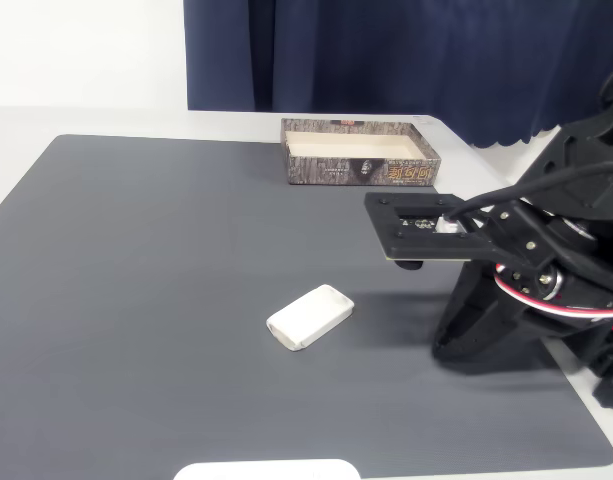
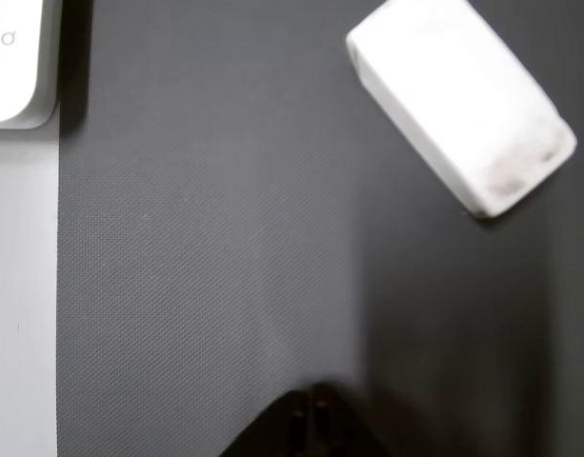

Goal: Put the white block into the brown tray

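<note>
The white block (image 1: 310, 317) lies flat on the dark grey mat, near the middle front, turned at a slant. At the back of the mat stands the brown tray (image 1: 358, 170), its pale inside holding nothing. My black arm stands at the right, and its gripper (image 1: 454, 338) points down at the mat, to the right of the block and apart from it. In the wrist view the block (image 2: 461, 101) sits at the upper right, and the dark fingertips (image 2: 311, 430) meet at the bottom edge with just a thin seam between them, holding nothing.
A white rounded device (image 1: 267, 470) sits at the mat's front edge, in the wrist view's top left corner (image 2: 15, 57). The grey mat (image 1: 156, 260) covers most of the white table. A dark blue curtain (image 1: 406, 50) hangs behind the tray.
</note>
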